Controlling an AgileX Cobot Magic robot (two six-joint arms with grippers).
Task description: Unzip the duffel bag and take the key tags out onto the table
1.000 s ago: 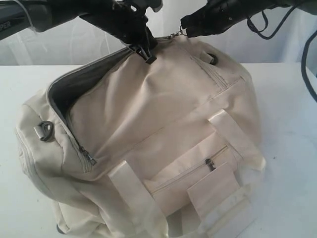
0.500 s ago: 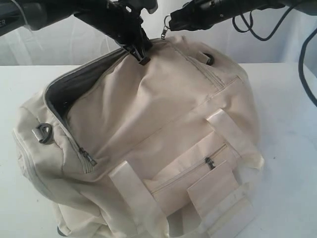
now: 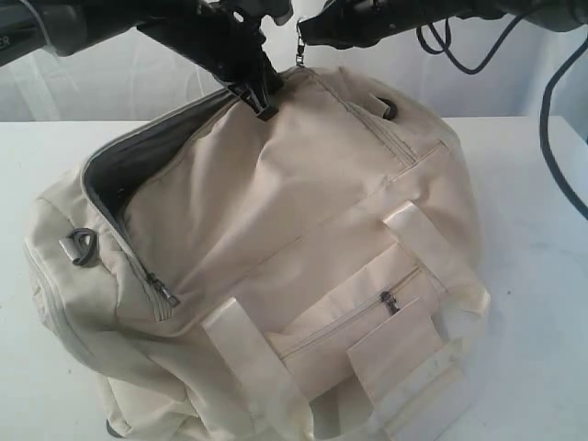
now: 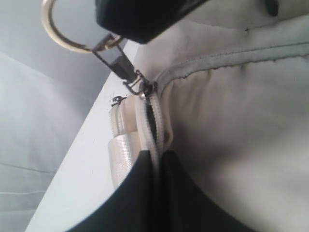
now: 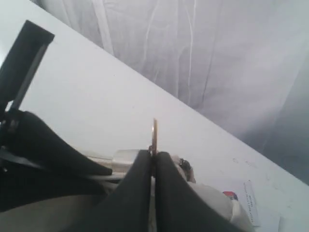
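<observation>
The cream duffel bag lies on the white table, its main zip open along the left and showing grey lining. My left gripper is shut on the zip edge at the bag's top, seen close up in the left wrist view. My right gripper is shut on the ring of the zip pull, just above and right of the left one. The ring sticks up between the right gripper's shut fingers. The slider sits at the zip's closed part. The key tags are hidden.
A grey metal strap ring hangs at the bag's left end. The zipped front pocket and strap handles face the camera. Dark cables hang at the right. A white printed label lies beyond the bag.
My right gripper has moved left and up with the zip pull, closing in on the left gripper. The bag's top has been drawn slightly left. The left gripper keeps its hold.
</observation>
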